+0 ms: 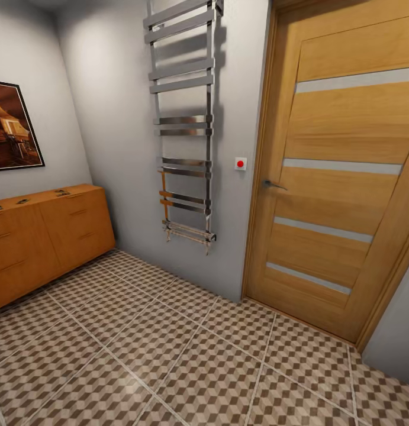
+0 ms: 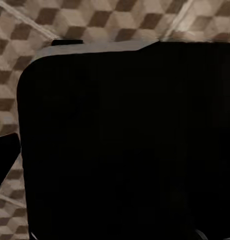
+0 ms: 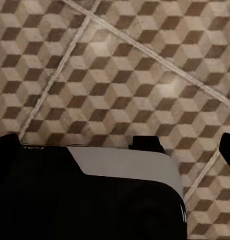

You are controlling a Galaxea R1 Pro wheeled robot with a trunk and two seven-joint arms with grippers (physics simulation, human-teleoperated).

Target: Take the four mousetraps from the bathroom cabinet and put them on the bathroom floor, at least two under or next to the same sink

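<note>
Head view: one cabinet (image 1: 47,236), mousetraps (image 1: 63,193) on top, count unclear; tool states indiscernible.

We see even, soft light on the wall (image 1: 118,118), a rail (image 1: 183,118) shadow, and blurry, dark-blocked wrist views.

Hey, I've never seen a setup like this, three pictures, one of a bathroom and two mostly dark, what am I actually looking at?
These are simulator renders from a wheeled robot with two arms. The big picture comes from its head camera: a low wooden cabinet with small mousetraps on top, a towel radiator, a wooden door and the cube-patterned bathroom floor. The other two come from cameras on each wrist, pointing down at the same tiles; the dark bulk in them looks like part of the robot's own body. Nothing appears to be held, though the fingers aren't clear enough to tell.
</note>
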